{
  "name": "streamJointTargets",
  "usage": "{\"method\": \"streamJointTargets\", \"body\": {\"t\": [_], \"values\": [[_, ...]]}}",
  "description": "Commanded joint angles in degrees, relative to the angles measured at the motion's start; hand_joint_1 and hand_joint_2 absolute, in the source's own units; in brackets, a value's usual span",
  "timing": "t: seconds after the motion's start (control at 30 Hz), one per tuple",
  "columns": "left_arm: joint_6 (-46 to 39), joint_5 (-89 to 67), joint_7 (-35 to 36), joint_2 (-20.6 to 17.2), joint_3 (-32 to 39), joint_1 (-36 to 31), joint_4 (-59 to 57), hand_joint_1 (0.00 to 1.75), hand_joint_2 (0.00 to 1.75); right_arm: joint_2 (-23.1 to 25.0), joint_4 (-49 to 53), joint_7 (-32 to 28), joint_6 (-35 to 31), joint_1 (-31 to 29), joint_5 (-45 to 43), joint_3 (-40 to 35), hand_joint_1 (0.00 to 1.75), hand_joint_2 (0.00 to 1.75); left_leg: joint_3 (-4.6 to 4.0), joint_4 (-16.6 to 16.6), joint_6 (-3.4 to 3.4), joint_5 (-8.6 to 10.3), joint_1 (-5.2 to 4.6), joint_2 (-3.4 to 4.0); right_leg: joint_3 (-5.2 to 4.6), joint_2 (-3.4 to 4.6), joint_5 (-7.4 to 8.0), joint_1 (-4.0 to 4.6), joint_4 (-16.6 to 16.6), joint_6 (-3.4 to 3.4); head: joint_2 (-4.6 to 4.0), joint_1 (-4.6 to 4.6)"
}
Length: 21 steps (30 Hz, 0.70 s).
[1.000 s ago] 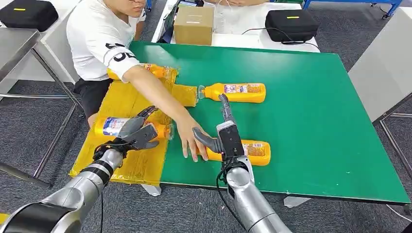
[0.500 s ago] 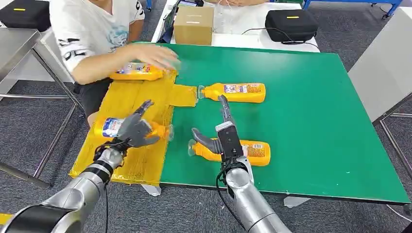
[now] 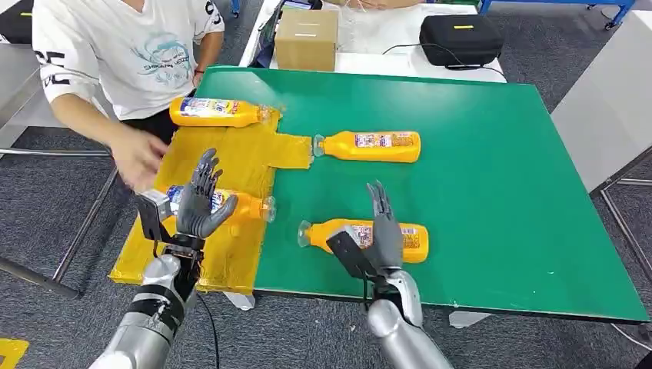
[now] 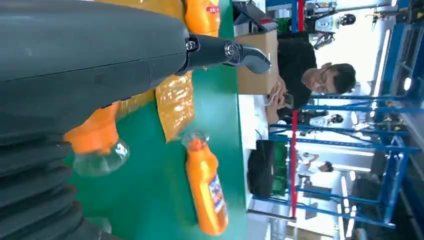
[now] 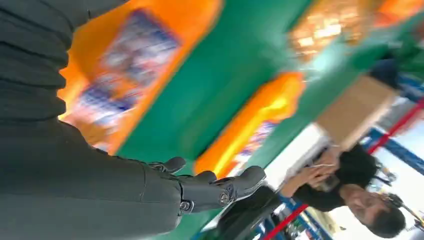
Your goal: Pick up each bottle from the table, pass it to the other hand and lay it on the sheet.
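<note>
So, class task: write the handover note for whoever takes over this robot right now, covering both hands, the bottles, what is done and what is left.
Left hand: open, raised over the yellow sheet, holding nothing.
Right hand: open, above the near bottle, not gripping it.
Done: two bottles lie on the sheet, the far one and the near one.
Left: the near bottle and the far bottle lie on the green table.
A person's hand is beside the sheet.
</note>
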<state>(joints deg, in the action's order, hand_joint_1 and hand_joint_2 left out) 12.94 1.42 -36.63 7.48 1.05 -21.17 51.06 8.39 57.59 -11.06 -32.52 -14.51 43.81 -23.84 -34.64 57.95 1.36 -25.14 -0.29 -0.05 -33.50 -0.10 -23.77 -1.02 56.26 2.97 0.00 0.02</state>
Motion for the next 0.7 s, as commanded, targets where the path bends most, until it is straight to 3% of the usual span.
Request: {"method": "streamJointTargets", "body": {"t": [0.03, 0.47, 0.7], "values": [[-1.1, 1.0, 0.8, 1.5, 2.0, -1.9, -0.9, 0.0, 1.75, -5.8, 1.0, 2.4, 3.8, 1.9, 6.5, 4.6, 0.0, 1.75, 0.1, 0.0, -0.09, 0.0, 0.08, -0.23, 0.2, -0.23, -0.06, 0.08, 0.0, -0.12, 0.0, 0.0], [-1.9, 0.3, 0.5, 1.7, 2.3, -2.3, -2.4, 0.0, 1.75, -8.8, -1.9, 6.0, 6.6, 0.0, 14.3, 3.4, 0.0, 1.75, 0.09, 0.0, -0.03, 0.0, 0.04, -0.01, 0.1, -0.02, -0.01, 0.04, 0.0, -0.05, 0.0, 0.0], [1.0, 0.9, 0.5, 1.3, 2.5, -2.8, -3.2, 0.0, 1.75, -12.8, -12.4, 6.3, 16.1, -7.8, 17.0, 0.0, 0.0, 1.75, 0.11, 0.0, -0.04, 0.01, 0.03, 0.08, 0.11, 0.07, 0.03, 0.03, 0.0, -0.07, 0.0, 0.0]]}}
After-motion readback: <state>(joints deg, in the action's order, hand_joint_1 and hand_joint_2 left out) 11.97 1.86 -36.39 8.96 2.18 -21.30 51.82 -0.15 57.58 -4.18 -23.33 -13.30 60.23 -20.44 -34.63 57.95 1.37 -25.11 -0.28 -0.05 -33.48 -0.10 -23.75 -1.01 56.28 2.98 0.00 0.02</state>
